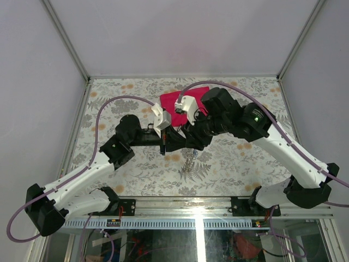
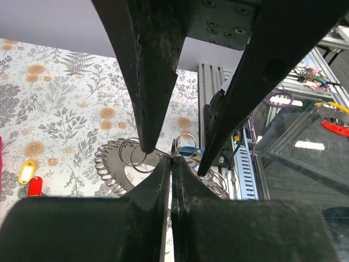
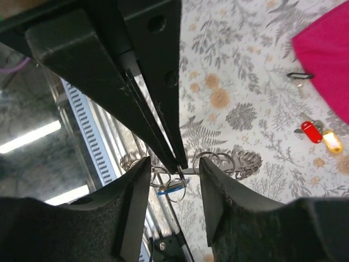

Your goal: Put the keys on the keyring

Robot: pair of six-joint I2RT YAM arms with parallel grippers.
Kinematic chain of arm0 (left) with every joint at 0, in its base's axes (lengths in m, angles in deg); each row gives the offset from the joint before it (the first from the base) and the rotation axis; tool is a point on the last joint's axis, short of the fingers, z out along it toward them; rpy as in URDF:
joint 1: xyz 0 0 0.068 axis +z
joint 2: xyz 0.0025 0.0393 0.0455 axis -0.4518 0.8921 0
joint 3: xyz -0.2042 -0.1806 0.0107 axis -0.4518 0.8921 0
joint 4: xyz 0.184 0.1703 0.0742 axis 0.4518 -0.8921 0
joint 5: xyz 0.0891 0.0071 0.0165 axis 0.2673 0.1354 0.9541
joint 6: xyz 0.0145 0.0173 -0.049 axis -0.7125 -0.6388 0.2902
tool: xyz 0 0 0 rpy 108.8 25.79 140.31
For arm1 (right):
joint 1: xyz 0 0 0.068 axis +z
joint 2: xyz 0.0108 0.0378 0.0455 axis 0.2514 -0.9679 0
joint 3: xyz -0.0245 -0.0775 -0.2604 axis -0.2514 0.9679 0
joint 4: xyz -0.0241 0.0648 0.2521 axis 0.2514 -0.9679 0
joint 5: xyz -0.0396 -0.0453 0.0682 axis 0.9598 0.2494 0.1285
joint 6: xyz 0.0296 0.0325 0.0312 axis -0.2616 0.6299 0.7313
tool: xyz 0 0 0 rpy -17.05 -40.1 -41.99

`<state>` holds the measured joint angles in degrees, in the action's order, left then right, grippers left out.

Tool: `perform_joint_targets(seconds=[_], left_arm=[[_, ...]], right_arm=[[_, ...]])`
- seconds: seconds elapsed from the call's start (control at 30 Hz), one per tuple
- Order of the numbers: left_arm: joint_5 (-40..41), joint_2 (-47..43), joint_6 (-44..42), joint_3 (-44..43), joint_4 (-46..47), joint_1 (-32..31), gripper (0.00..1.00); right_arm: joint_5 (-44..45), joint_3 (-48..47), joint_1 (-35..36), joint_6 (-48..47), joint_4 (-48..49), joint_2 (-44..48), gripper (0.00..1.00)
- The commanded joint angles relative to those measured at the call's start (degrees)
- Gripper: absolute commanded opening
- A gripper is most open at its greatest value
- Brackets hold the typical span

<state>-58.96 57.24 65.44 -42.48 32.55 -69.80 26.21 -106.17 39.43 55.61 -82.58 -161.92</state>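
Note:
The keyring (image 3: 191, 171) shows edge-on as a thin silver bar, and my left gripper (image 2: 172, 159) is shut on it. My right gripper (image 3: 174, 166) is open, one fingertip on each side of the ring and of the left fingers. Smaller silver rings (image 3: 175, 191) and a blue tag (image 3: 168, 190) hang from the keyring. In the top view the hanging bunch (image 1: 189, 158) dangles below the two meeting grippers, above the table's middle. Two keys with a red tag (image 3: 311, 131) and a yellow tag (image 3: 331, 141) lie on the patterned table. Another key (image 3: 299, 79) lies by the cloth.
A pink cloth (image 1: 182, 101) lies on the floral tabletop behind the grippers. The metal rail (image 1: 196, 210) of the table's near edge runs well away from the hanging rings. Purple cables (image 1: 98, 136) arc over both arms.

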Motion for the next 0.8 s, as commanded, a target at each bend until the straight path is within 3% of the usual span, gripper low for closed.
perform_joint_targets(seconds=[0.0,0.13,0.37,0.6,0.77], left_arm=[[1.8,-0.55,5.99,1.05,10.85,2.26,0.0],[0.66,-1.57,11.77,4.08,17.85,6.13,0.0],[4.28,-3.5,16.15,8.22,26.09,9.06,0.0],[8.36,-3.72,23.9,13.19,39.11,11.82,0.0],[8.61,-2.9,26.89,14.12,44.85,12.25,0.0]], right_arm=[[6.47,2.72,0.46,4.46,10.94,5.71,0.48],[11.15,7.19,-1.62,9.66,17.62,9.46,0.49],[6.14,20.96,-12.2,29.9,34.66,17.53,0.48],[3.27,34.32,-12.43,45.72,52.57,22.79,0.48],[2.17,40.42,-12.47,50.76,61.47,24.4,0.47]])
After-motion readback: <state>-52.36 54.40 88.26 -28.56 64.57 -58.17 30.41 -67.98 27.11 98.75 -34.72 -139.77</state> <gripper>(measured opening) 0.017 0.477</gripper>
